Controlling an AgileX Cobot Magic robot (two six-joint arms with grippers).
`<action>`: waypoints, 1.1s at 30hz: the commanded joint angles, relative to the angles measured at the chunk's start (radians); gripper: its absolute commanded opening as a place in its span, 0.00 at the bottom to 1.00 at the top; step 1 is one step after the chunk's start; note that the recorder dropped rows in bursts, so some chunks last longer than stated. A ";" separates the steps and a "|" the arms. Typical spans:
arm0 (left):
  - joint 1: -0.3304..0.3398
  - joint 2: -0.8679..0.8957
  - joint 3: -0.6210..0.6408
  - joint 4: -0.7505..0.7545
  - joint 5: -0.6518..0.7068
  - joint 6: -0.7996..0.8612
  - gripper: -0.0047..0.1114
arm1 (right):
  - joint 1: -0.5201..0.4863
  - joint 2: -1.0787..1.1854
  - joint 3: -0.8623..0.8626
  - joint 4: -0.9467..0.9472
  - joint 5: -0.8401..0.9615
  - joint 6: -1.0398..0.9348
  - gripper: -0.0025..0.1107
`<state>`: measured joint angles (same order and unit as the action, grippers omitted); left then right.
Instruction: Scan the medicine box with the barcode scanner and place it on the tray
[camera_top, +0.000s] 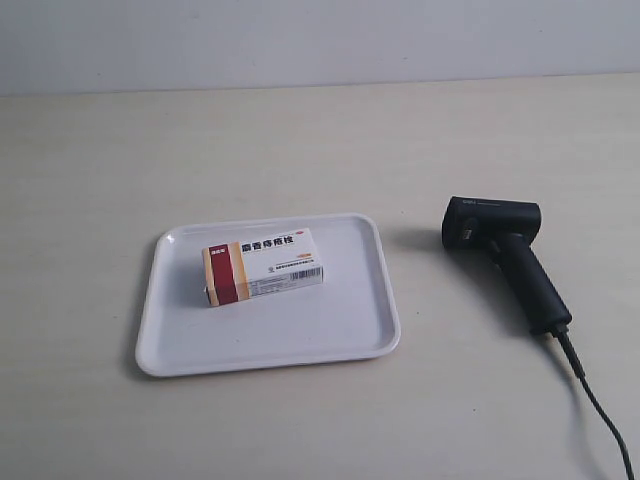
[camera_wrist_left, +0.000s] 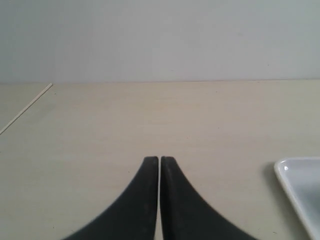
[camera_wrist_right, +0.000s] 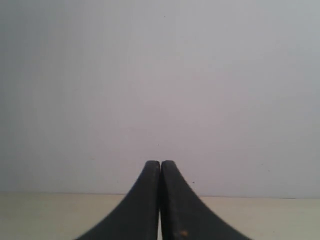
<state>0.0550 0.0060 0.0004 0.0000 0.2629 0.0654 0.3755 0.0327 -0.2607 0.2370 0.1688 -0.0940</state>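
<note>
The medicine box (camera_top: 263, 265), white with a dark red and orange band at its left end, lies flat inside the white tray (camera_top: 350, 330), barcode side facing the front. To the tray's right the black barcode scanner (camera_top: 505, 255) lies on the table, its head toward the tray and its cable (camera_top: 600, 410) trailing to the front right. Neither arm shows in the exterior view. My left gripper (camera_wrist_left: 160, 159) is shut and empty above bare table, with a corner of the tray (camera_wrist_left: 300, 187) nearby. My right gripper (camera_wrist_right: 160, 162) is shut and empty, facing the wall.
The table is light wood-grain with a pale wall (camera_top: 320, 40) behind it. A thin seam line (camera_wrist_left: 25, 109) runs across the tabletop in the left wrist view.
</note>
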 joint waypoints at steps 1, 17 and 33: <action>0.002 -0.006 0.000 -0.022 0.004 0.025 0.07 | -0.003 -0.003 0.005 -0.002 0.001 -0.002 0.02; 0.002 -0.006 0.000 0.012 0.004 -0.065 0.07 | -0.003 -0.003 0.005 -0.002 0.001 -0.002 0.02; 0.002 -0.006 0.000 0.012 0.004 -0.065 0.07 | -0.003 -0.005 0.013 -0.005 0.002 -0.010 0.02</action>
<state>0.0550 0.0060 0.0004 0.0094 0.2629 0.0099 0.3755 0.0327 -0.2607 0.2578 0.1688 -0.0940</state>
